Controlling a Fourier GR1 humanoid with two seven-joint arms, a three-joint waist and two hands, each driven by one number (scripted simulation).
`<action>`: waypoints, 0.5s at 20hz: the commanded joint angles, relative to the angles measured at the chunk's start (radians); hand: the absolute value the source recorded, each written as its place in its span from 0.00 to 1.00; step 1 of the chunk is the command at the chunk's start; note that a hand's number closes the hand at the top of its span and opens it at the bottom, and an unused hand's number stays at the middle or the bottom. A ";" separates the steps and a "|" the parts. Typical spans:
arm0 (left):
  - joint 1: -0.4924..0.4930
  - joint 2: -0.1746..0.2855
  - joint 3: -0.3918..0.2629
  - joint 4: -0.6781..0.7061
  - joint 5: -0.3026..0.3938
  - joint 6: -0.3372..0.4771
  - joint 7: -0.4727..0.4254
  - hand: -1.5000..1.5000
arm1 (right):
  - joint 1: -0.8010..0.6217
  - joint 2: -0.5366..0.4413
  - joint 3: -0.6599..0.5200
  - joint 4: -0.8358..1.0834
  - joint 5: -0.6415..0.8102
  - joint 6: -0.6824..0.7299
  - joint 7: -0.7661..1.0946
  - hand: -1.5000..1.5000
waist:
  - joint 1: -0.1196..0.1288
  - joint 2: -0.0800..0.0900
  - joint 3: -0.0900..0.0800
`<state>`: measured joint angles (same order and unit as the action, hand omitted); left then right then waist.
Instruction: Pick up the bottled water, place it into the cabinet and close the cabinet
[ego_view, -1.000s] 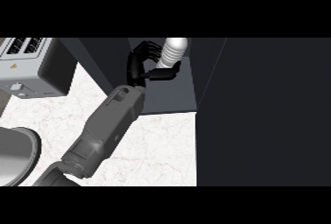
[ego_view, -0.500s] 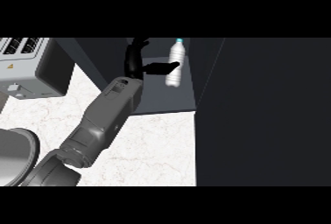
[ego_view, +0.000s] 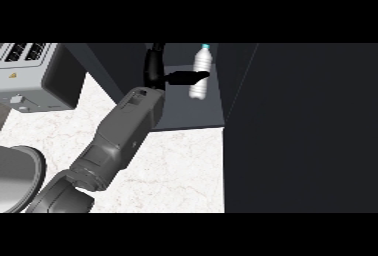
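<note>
Stretching straight and open, the fingers (ego_view: 153, 56) of the black left hand (ego_view: 157, 75) hold nothing, while its thumb (ego_view: 184, 77) lies across the front of the clear plastic water bottle with a blue cap (ego_view: 202, 60). That bottle sits inside the dark grey cabinet (ego_view: 181, 114), above the white marble counter (ego_view: 177, 170).

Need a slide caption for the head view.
Bottle stands inside the open cabinet; hand open beside it, thumb toward the bottle.
</note>
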<state>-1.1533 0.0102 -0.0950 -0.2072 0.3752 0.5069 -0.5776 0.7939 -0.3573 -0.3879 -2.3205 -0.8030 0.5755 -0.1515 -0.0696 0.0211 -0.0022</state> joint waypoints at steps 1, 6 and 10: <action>-0.003 -0.010 0.018 -0.024 0.016 -0.027 -0.076 0.00 | 0.010 0.023 -0.004 -0.115 0.005 -0.038 0.032 0.00 | 0.005 -0.005 0.000; -0.013 -0.010 -0.023 -0.058 0.065 -0.042 -0.070 0.00 | -0.039 -0.019 -0.007 -0.116 -0.029 -0.077 0.085 0.00 | -0.001 -0.009 0.001; 0.054 -0.010 -0.077 -0.116 0.137 -0.048 -0.098 0.00 | -0.032 -0.006 -0.019 -0.073 -0.022 -0.026 0.075 0.00 | 0.000 -0.014 0.001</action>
<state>-1.1235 0.0010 -0.1338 -0.2836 0.4626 0.4586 -0.6603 0.7456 -0.3746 -0.3918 -2.3228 -0.8095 0.5484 -0.1073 -0.0696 0.0109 -0.0016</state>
